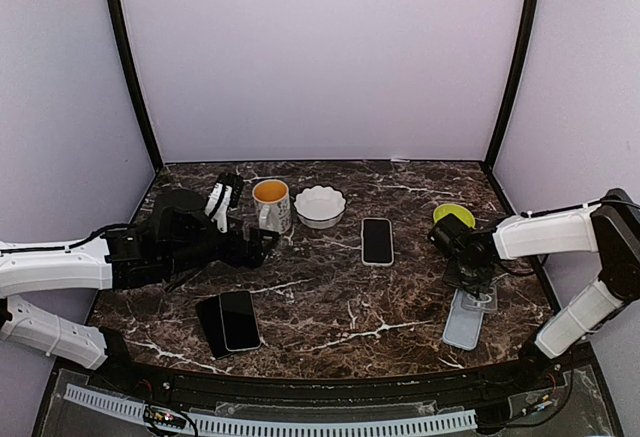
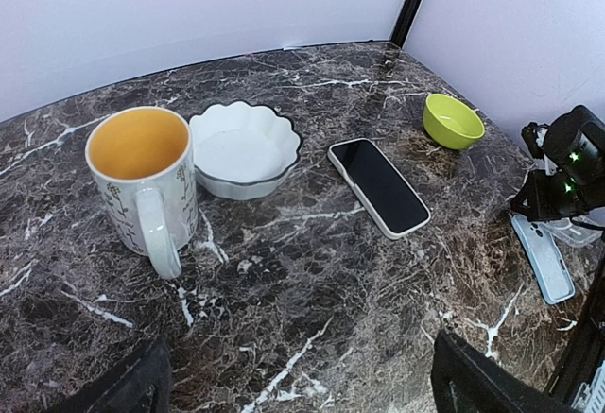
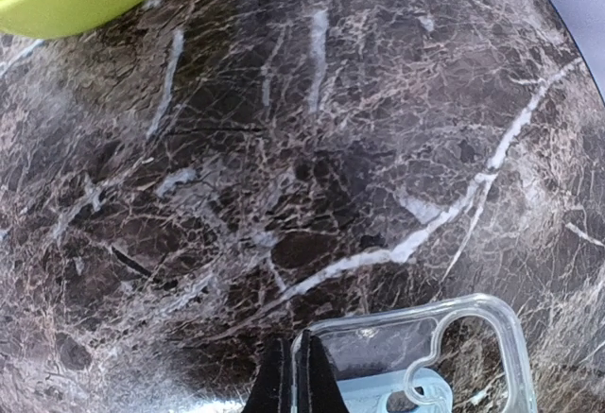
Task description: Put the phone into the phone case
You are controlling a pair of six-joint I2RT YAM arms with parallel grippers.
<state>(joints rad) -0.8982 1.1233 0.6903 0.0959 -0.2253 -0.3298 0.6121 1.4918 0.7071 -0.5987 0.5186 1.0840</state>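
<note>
Right gripper [image 3: 295, 387] clenched on thin rim of case [image 3: 397, 342]; risk: slick rim slips out, case tilts. Left gripper [image 2: 302, 387] released, well apart from phone [image 2: 379, 187]

Across the back, left to right: mug [image 1: 271, 204], larger bowl [image 1: 319, 206], phone [image 1: 376, 240], smaller bowl [image 1: 453, 215]. Front right: phone case [image 1: 467, 319]. Front left: second phone [image 1: 239, 319].

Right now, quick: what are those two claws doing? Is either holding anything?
Left gripper: open, holding nothing.
Right gripper: closed on the edge of the clear phone case.
</note>
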